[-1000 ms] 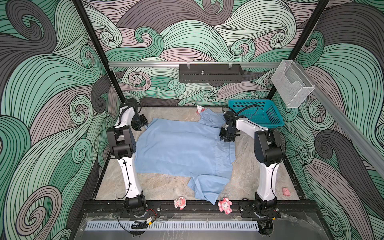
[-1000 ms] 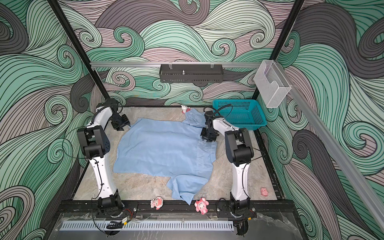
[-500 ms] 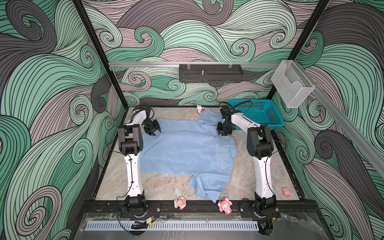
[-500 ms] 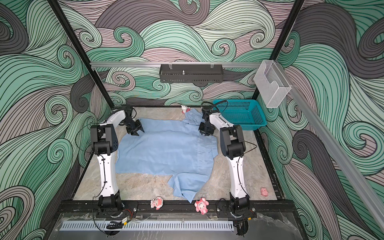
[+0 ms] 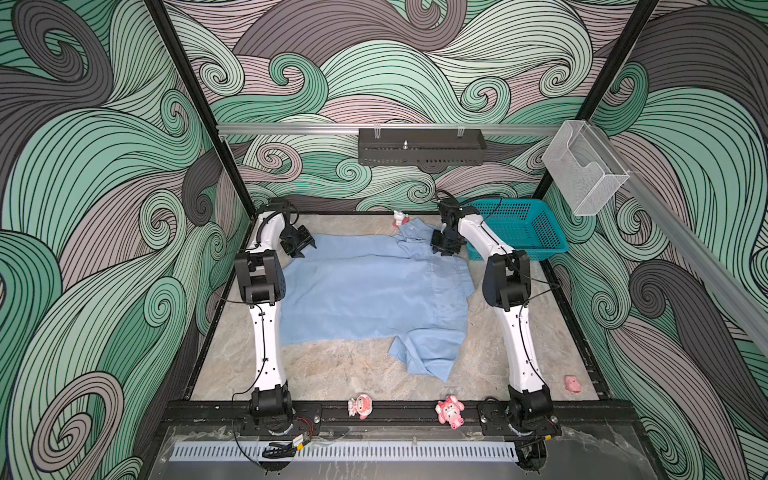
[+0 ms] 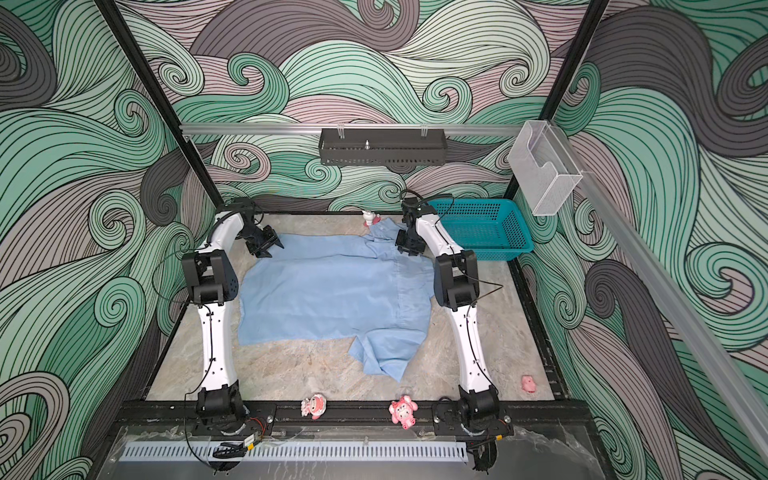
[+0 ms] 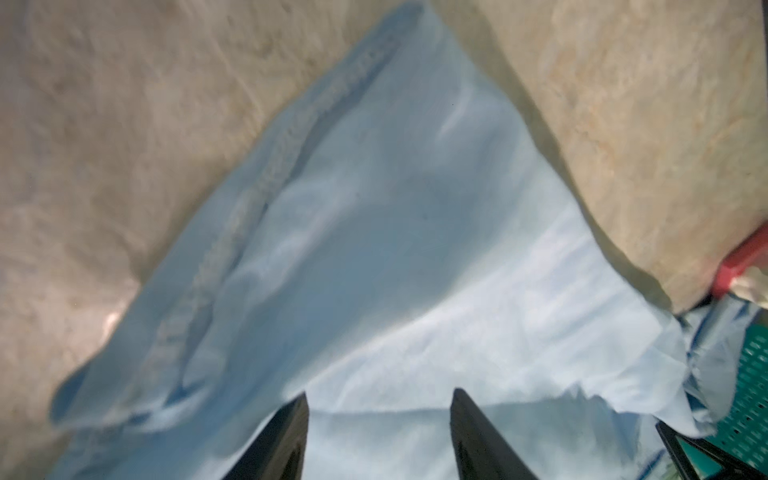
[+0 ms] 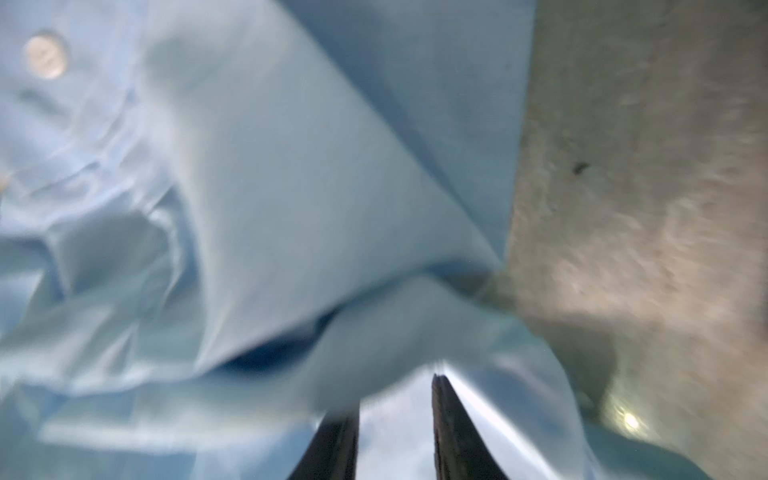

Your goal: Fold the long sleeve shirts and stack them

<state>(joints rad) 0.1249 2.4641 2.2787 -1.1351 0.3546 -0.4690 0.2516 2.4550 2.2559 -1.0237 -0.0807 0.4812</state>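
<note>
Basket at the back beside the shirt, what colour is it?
The basket is teal, clearest in a top view.

Right wrist view motion-blurred: shirt (image 8: 291,187) folds smeared, cloth drapes over right gripper (image 8: 395,399), grip on cloth unclear. Left gripper (image 7: 380,395) fingers (image 7: 286,440) cut by picture edge. Red-white figurine (image 7: 744,270) and teal basket (image 7: 748,395) cropped. In a top view, left arm (image 5: 259,282) hides shirt border by table (image 5: 332,374) left edge.
</note>
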